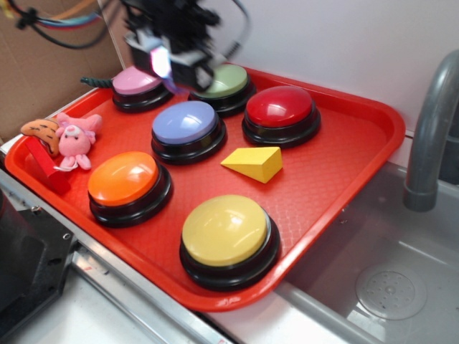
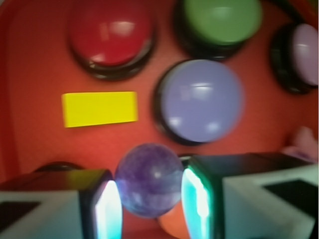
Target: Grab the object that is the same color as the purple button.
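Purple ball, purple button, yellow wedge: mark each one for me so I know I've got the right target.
purple ball (image 2: pixel 149 180): wrist view, centre of its marbled face between the fingers.
purple button (image 1: pixel 185 121): exterior view, top of its dome.
yellow wedge (image 1: pixel 251 162): exterior view, sloped top face.

No readable text, labels, brands, numbers or signs in either view. Button domes plain, tray surface plain, yellow block unmarked. Wrist view blurred; nothing legible there.
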